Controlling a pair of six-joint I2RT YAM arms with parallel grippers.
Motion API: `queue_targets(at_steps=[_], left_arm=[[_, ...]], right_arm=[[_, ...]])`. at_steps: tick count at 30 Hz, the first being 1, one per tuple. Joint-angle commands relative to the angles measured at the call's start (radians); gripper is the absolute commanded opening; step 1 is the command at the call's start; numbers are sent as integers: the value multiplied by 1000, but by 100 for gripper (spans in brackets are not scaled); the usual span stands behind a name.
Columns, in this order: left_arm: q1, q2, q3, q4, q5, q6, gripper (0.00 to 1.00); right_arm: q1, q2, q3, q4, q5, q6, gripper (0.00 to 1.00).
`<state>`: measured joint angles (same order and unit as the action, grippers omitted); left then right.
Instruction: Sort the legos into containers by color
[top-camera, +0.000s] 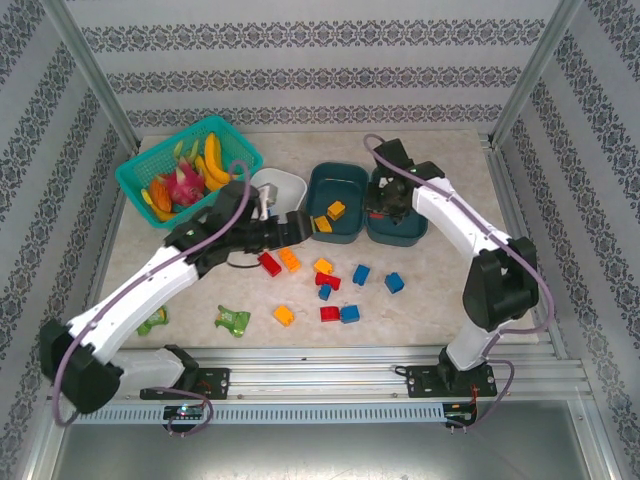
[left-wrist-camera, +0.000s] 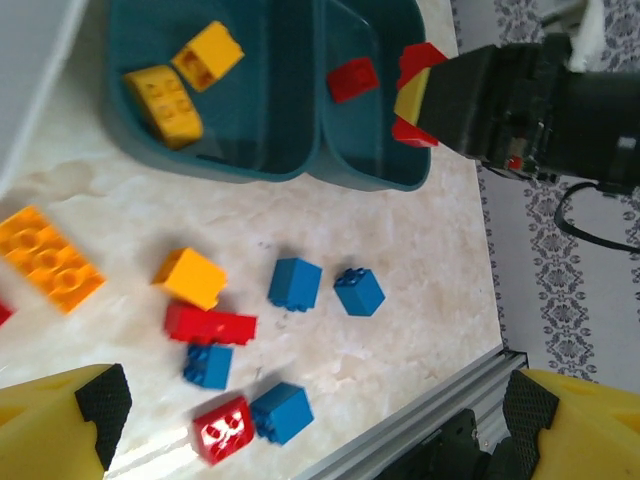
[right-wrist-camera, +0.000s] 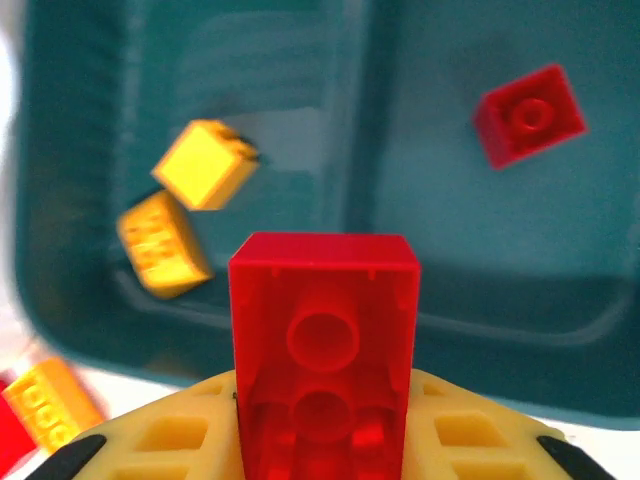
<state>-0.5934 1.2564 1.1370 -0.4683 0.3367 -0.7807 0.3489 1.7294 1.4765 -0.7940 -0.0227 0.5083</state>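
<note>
My right gripper (right-wrist-camera: 322, 425) is shut on a red lego (right-wrist-camera: 322, 300) and hangs over the wall between the two dark teal tubs. The right teal tub (right-wrist-camera: 480, 240) holds one red brick (right-wrist-camera: 528, 115). The middle teal tub (right-wrist-camera: 290, 90) holds two yellow bricks (right-wrist-camera: 205, 163). From above, the right gripper (top-camera: 385, 205) sits over the right tub (top-camera: 410, 235). My left gripper (top-camera: 303, 226) is open at the middle tub's (top-camera: 350, 180) near-left corner, its fingers (left-wrist-camera: 60, 420) wide apart above loose bricks. Several red, blue and orange-yellow legos (top-camera: 328, 282) lie scattered on the table. The white tub (top-camera: 285, 185) stands left of the teal ones.
A bright teal lattice basket (top-camera: 150, 160) of toy fruit stands at the back left. Two green packets (top-camera: 232, 320) lie near the front left. The metal rail (top-camera: 380, 352) runs along the table's near edge.
</note>
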Motion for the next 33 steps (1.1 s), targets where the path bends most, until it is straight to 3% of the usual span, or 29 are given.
queue_targets(at_steps=[1,7,15,19,25,33], left_arm=[[-29,94,74,162,3,16,98],[-41,260,169,201,25,12,97],[-45,329,198,217,34,3,97],[-44,322,191,205,32,5,97],[-44,295,179,182,10,12,97],[-40,241,183,120,-28,15,96]], right_arm=[[-42,90,29,-14,-84,-45,30],[-104,234,86,-21,-118,-71,30],[-137,325,108,-18,-106,-92,32],[-139,351,125,-28,-101,-99,42],[-136,308,129,-25,-94,-100,54],[-80,162,161,-34,-43,-117,54]])
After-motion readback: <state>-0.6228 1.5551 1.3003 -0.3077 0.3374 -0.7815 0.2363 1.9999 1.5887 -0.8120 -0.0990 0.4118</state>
